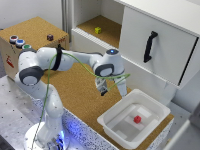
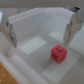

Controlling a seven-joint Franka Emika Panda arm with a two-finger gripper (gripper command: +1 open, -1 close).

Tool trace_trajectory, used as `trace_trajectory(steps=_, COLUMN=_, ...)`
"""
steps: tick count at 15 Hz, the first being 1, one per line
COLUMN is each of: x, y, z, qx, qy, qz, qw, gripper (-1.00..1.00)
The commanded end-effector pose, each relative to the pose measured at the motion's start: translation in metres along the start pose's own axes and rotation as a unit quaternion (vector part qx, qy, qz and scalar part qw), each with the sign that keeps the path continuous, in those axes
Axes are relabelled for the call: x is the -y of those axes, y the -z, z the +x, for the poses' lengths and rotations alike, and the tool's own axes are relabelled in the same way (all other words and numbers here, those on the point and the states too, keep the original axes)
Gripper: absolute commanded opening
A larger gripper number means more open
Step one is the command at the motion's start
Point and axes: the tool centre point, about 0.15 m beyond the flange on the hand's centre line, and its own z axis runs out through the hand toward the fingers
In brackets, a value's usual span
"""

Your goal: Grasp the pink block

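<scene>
Here the small reddish-pink cube block (image 1: 137,119) lies on the floor of the white rectangular plastic tub (image 1: 113,125) on the cork-topped desk (image 1: 75,85). The pincer (image 1: 113,90) hangs above the tub's rim, fingers (image 2: 10,35) spread apart, holding nothing.

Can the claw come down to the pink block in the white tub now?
Probably yes. The pink block lies alone in the open white tub, and the claw, open, hangs above the tub's rim.
</scene>
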Motion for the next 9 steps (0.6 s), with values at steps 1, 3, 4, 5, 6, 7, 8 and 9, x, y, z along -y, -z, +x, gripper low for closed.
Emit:
trace_trajectory(steps=1, x=-0.011, y=-0.062, z=0.061, qx=0.089, qy=-0.067, qz=0.013, qw=0.994, gripper=1.0)
trace_trajectory(steps=3, x=-0.015, y=-0.074, z=0.068, qx=0.093, qy=-0.112, qz=0.022, qw=0.989, gripper=1.0)
trace_trajectory(steps=4, x=-0.017, y=-0.08, z=0.072, qx=0.1, qy=-0.143, qz=0.031, qw=0.984, gripper=1.0)
trace_trajectory(steps=5, x=-0.019, y=-0.084, z=0.075, qx=0.105, qy=-0.167, qz=0.033, qw=0.98, gripper=1.0)
trace_trajectory(steps=6, x=-0.021, y=-0.09, z=0.076, qx=0.115, qy=-0.19, qz=0.051, qw=0.974, gripper=1.0)
trace_trajectory(steps=7, x=-0.022, y=-0.094, z=0.077, qx=0.118, qy=-0.202, qz=0.055, qw=0.971, gripper=1.0)
trace_trajectory(steps=8, x=-0.026, y=-0.097, z=0.077, qx=0.12, qy=-0.225, qz=0.062, qw=0.965, gripper=1.0)
trace_trajectory(steps=9, x=-0.028, y=-0.101, z=0.077, qx=0.131, qy=-0.239, qz=0.071, qw=0.96, gripper=1.0)
